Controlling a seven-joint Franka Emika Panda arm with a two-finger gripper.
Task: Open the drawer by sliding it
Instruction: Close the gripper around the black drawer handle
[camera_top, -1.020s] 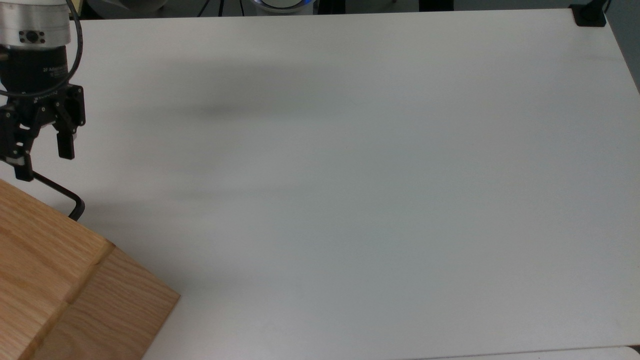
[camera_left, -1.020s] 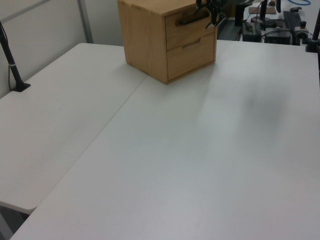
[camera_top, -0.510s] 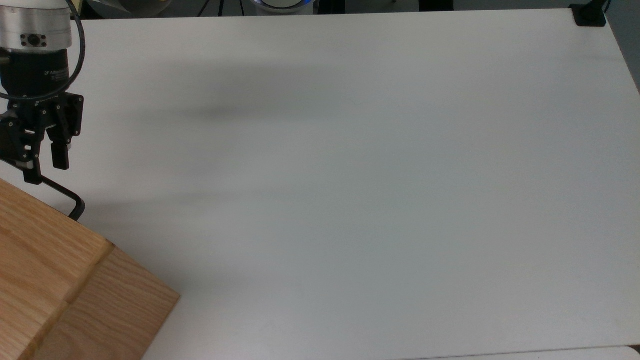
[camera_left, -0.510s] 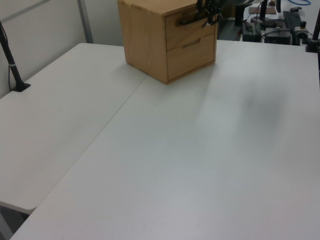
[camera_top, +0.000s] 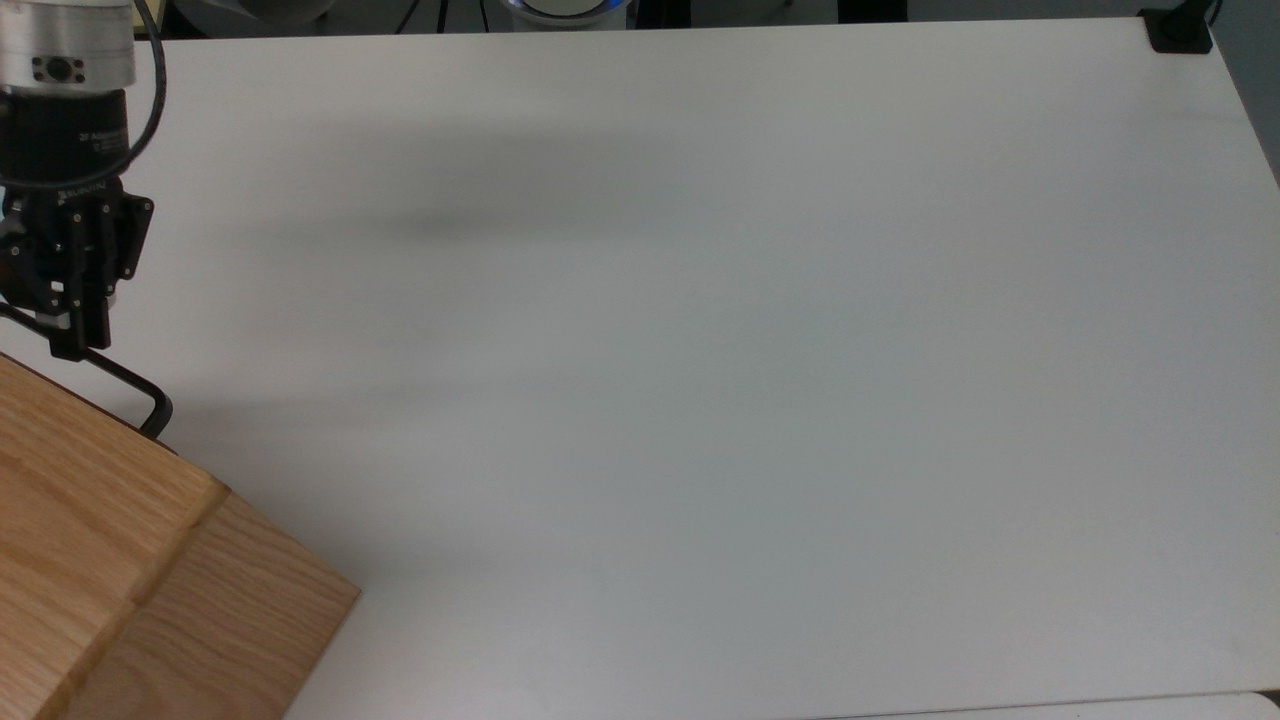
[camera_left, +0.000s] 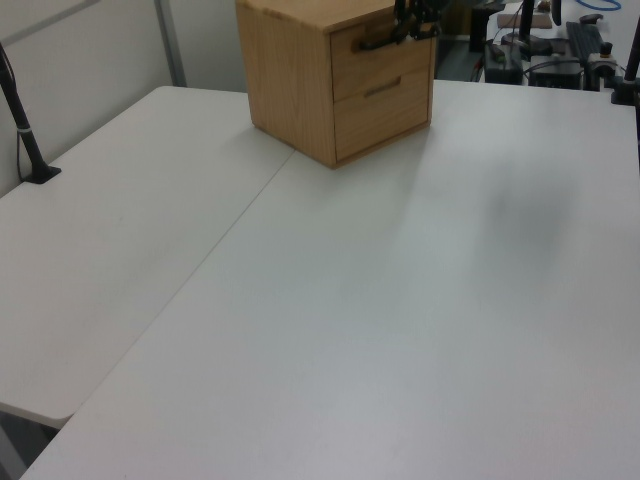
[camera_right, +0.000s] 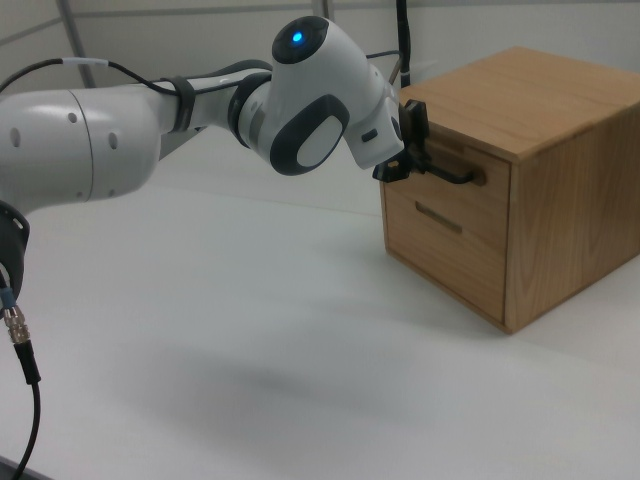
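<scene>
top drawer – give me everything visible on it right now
The top drawer is light oak with a flat front panel, the upper of two fronts in the oak cabinet. It looks flush with the cabinet face, not yet slid out. A thin black bar handle stands off the panel on bent ends. The gripper is at the handle, its jaws closed around the bar in the top view. Nothing else touches the drawer. Rails and interior are hidden.
</scene>
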